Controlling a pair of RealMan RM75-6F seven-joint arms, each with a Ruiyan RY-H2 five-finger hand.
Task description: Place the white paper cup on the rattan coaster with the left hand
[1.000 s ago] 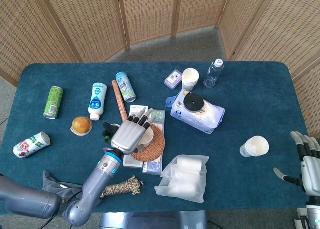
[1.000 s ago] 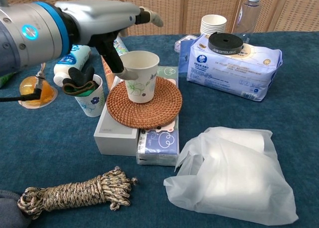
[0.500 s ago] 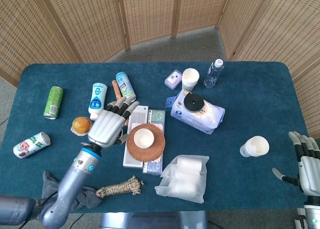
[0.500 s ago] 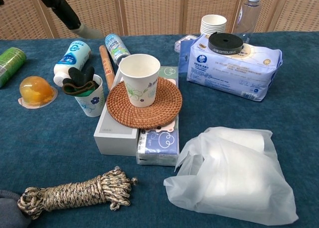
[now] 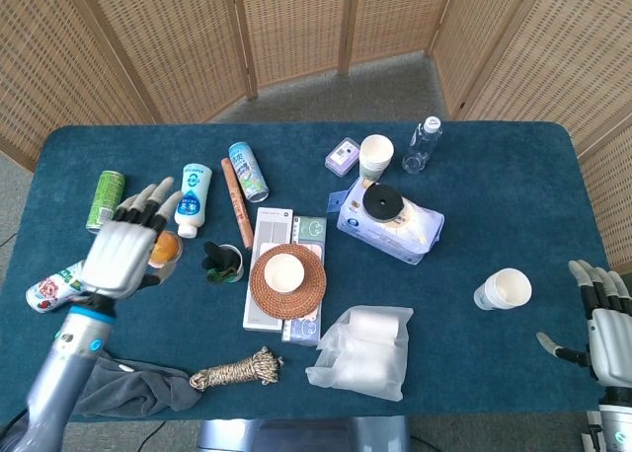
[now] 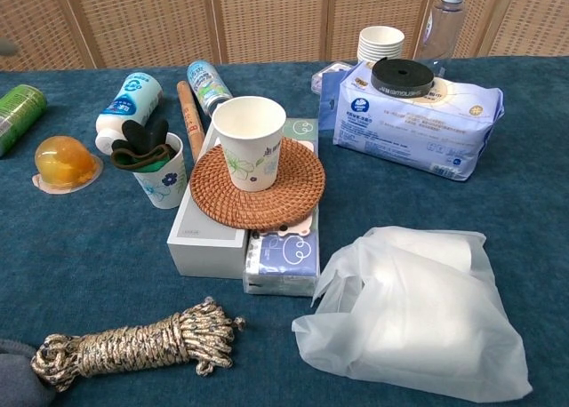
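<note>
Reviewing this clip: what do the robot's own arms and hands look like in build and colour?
The left hand is a silver-grey metallic shell with grey-tipped dark fingers, joined to a grey arm by a wrist with a bright blue ring. The right hand at the frame edge has the same silver-grey shell and dark finger segments. No sleeves show, but loose black cables do.
</note>
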